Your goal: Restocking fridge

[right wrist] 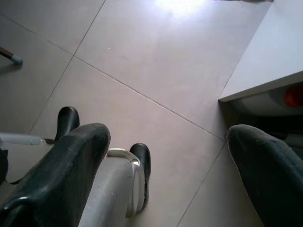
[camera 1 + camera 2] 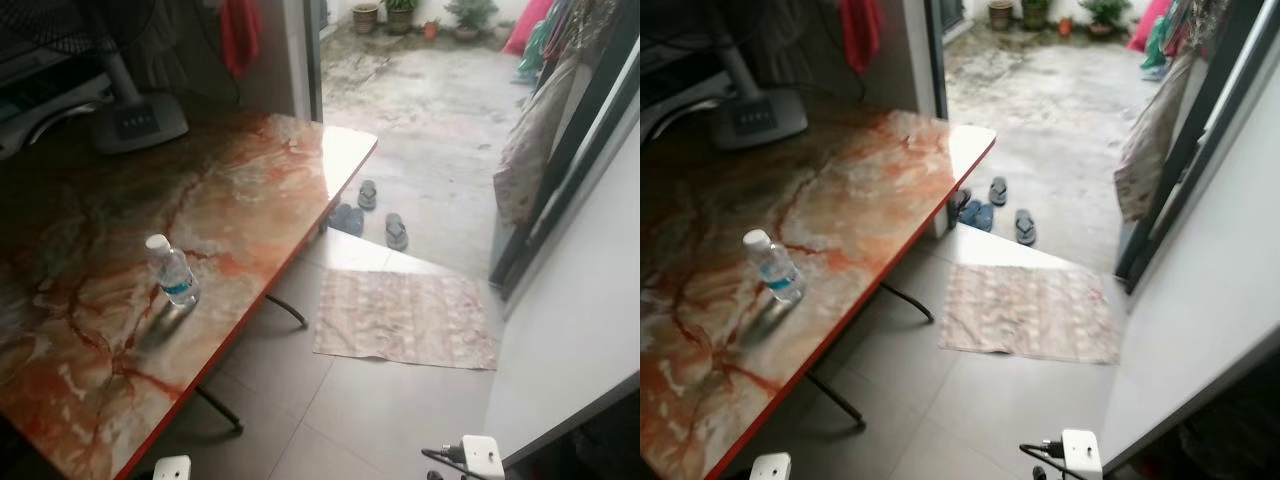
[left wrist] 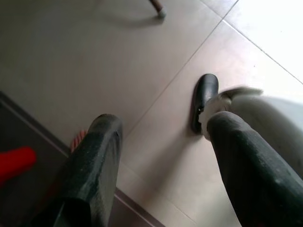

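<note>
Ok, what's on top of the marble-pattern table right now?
A capped water bottle stands upright on the table; a fan base sits at its far end. The near left part is cropped out.

Glossy marbled table (image 2: 250,190), clear-plastic bottle (image 2: 173,272)

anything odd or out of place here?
Mostly tidy. The clear plastic water bottle stands upright on the marbled red-edged table. The patterned floor mat lies flat. Both pincers hang open over the tiled floor.

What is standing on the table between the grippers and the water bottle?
Nothing visible. The water bottle stands alone on the marble-pattern table; the fan base sits far behind it. Left gripper and right gripper hang open over the floor.
</note>
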`<state>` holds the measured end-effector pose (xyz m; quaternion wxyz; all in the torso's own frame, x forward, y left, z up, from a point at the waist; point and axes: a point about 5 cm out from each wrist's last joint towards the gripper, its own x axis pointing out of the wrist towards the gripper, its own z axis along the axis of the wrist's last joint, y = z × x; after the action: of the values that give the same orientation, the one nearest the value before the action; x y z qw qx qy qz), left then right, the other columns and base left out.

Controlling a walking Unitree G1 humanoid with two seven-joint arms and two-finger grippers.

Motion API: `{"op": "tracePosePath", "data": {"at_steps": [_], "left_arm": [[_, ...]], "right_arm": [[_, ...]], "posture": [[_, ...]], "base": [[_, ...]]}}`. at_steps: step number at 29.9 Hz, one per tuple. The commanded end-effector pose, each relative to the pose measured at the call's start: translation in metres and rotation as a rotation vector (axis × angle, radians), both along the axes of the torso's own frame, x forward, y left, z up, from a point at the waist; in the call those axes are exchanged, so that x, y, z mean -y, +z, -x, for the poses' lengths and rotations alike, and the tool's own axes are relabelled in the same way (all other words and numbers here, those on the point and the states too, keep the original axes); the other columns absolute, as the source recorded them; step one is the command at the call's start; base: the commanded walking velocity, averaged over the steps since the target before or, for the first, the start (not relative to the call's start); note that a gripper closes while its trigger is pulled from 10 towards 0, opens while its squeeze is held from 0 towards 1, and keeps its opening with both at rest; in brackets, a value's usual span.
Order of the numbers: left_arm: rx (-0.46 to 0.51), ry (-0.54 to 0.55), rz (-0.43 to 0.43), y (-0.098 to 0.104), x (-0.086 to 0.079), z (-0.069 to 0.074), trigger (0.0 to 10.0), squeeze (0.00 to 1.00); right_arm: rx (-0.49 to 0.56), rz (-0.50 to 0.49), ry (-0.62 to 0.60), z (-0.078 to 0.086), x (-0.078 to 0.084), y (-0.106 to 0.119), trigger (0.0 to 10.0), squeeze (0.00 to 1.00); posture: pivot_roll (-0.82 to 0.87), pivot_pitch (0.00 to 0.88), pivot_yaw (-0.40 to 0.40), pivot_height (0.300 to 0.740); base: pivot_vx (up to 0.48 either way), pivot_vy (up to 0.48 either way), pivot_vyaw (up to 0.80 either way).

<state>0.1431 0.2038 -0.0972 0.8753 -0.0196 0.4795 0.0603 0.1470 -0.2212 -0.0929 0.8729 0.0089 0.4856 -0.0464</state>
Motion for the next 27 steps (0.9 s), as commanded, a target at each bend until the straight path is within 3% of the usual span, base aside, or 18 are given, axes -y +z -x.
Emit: {"op": "tracePosePath", "data": {"at_steps": [1, 16, 24, 27], "left_arm": [[-0.033, 0.001, -0.019, -0.002, -0.007, 0.008, 10.0, 0.0], [-0.032, -0.004, -0.025, -0.0018, -0.0069, 0.0076, 10.0, 0.0], [-0.036, 0.005, -0.025, -0.0023, -0.0075, 0.0091, 10.0, 0.0], [-0.037, 0.007, -0.026, -0.0023, -0.0077, 0.0092, 10.0, 0.0]], "right_arm": [[0.0, -0.012, 0.013, -0.0009, -0.006, -0.0009, 10.0, 0.0], [0.006, -0.02, 0.008, -0.0014, -0.0059, -0.0006, 10.0, 0.0], [0.014, -0.022, 0.007, -0.002, -0.006, -0.0002, 10.0, 0.0], [0.015, -0.011, 0.017, -0.0024, -0.0057, 0.0, 10.0, 0.0]], "posture": [[-0.07, 0.059, 0.051, 0.74], [-0.07, 0.056, 0.047, 0.74], [-0.07, 0.058, 0.047, 0.74], [-0.07, 0.061, 0.049, 0.74]], "base": [[0.0, 0.0, 0.8], [0.0, 0.0, 0.8], [0.0, 0.0, 0.0], [0.0, 0.0, 0.73]]}}
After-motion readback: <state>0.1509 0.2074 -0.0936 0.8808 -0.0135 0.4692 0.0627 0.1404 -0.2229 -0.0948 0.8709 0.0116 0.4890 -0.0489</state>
